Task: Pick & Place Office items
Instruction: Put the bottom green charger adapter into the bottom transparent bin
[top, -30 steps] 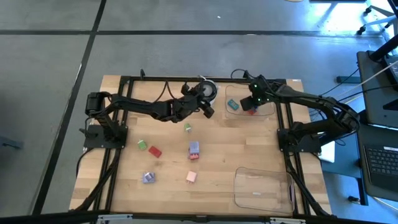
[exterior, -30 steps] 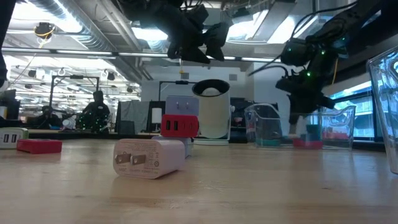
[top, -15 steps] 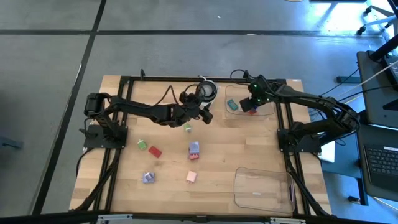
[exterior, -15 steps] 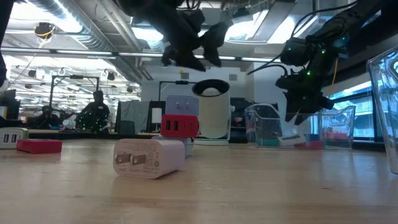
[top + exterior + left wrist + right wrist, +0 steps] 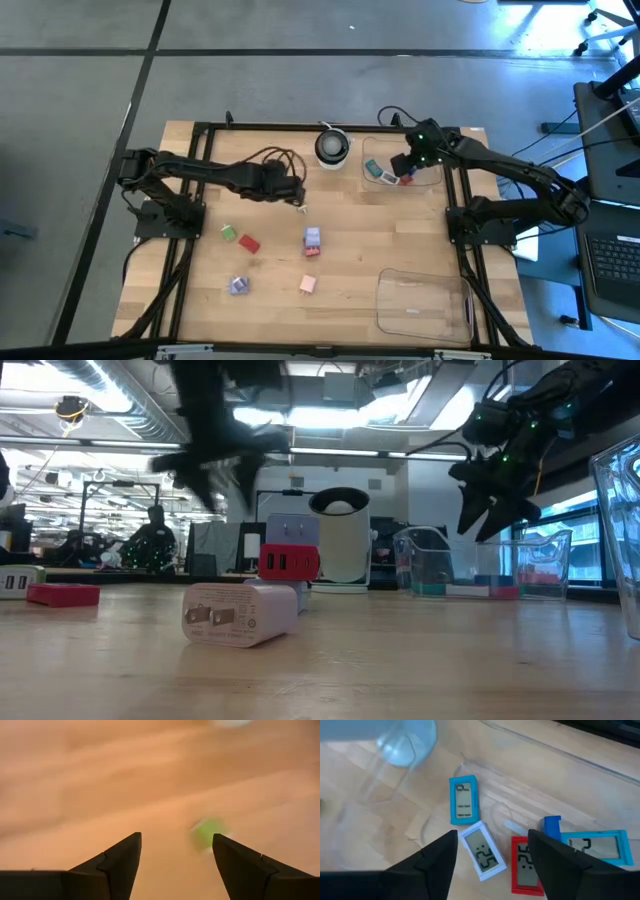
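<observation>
My left gripper hangs open, pointing down above a green piece that lies on the wood just beyond its fingers. My right gripper is open above the clear tray at the far right. In that tray lie flat a blue piece, a white one, a red one and another blue one. More office items lie on the table: green, red, lilac, pink.
A round white-and-black object stands at the far edge between the arms. A second clear tray lies at the near right. A white plug-shaped piece lies close in the low view. Black frame rails run along both table sides.
My left gripper has swung from beside the round object toward the table's near left, tipping and rolling to point down over the green piece. My right gripper has opened and risen out of the far tray; a white piece now lies in the tray below it.
</observation>
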